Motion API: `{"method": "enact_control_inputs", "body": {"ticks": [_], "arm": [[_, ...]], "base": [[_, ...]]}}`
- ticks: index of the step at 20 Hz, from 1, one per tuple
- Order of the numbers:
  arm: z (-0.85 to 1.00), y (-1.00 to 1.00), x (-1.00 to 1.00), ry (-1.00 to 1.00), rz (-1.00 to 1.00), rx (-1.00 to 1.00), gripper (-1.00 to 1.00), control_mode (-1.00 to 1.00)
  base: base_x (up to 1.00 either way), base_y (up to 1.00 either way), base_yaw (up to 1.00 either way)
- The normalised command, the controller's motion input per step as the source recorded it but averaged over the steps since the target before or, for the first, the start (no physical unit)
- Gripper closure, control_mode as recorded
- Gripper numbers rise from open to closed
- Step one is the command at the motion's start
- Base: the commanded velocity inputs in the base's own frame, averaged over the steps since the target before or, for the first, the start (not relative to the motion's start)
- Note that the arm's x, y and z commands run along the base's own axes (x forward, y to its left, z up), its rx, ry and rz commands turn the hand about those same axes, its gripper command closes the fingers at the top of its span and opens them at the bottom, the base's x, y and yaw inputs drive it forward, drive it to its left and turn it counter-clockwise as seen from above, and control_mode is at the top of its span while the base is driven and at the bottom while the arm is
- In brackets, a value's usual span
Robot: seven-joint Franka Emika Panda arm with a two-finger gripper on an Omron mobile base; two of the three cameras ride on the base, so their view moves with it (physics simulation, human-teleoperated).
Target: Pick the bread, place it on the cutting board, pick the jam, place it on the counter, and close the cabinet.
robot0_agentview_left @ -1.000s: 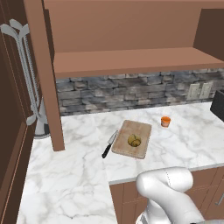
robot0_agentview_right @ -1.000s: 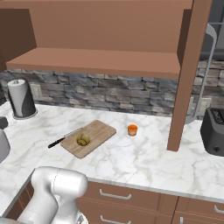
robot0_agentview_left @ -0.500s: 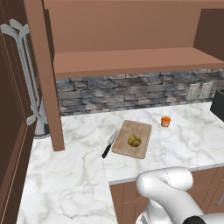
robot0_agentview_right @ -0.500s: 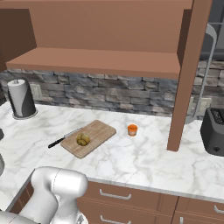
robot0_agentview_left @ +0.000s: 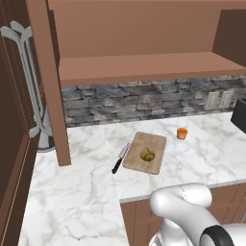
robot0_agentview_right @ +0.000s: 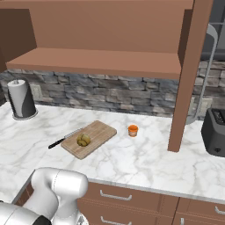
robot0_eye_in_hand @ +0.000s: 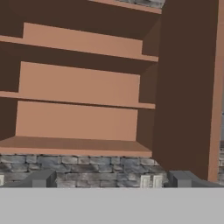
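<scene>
Claw (robot0_eye_in_hand: 112, 179): fingers spread wide apart, nothing between them, aimed at the cabinet interior.

Left base view: bread (robot0_agentview_left: 147, 154) sits on the cutting board (robot0_agentview_left: 145, 152), board flat on the counter (robot0_agentview_left: 72, 192). Jam (robot0_agentview_left: 181, 133) stands upright on the marble, near the board's far right corner but apart from it. Knife (robot0_agentview_left: 120, 159) lies just beside the board's left edge. Nothing on the counter has shifted over the last second.

Right base view: same layout; jam (robot0_agentview_right: 132, 130) just right of the board (robot0_agentview_right: 89, 139), bread (robot0_agentview_right: 83, 140) on it. Open cabinet door (robot0_agentview_right: 189, 74) juts out edge-on. Paper towel roll (robot0_agentview_right: 20, 98) at left, toaster (robot0_agentview_right: 215, 131) at right.

Hand view: bare shelves of the cabinet (robot0_eye_in_hand: 78, 83), open door (robot0_eye_in_hand: 186, 87) at right.

Judgement: both placements look done; only closing the door remains.
</scene>
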Motion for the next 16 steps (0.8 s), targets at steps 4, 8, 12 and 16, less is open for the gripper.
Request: {"method": "enact_control_inputs", "body": {"ticks": [4, 8, 12, 16], "arm": [[0.11, -0.03, -0.23, 0.00, -0.01, 0.00, -1.00, -1.00], [0.08, -0.01, -0.21, 0.00, -0.01, 0.00, -1.00, -1.00], [0.00, -0.02, -0.08, 0.00, 0.00, 0.00, -1.00, -1.00], [0.00, -0.02, 0.00, 0.00, 0.00, 0.00, -1.00, -1.00]], "base": [[0.00, 0.00, 0.00], [0.00, 0.00, 0.00], [0.00, 0.00, 0.00], [0.00, 0.00, 0.00]]}}
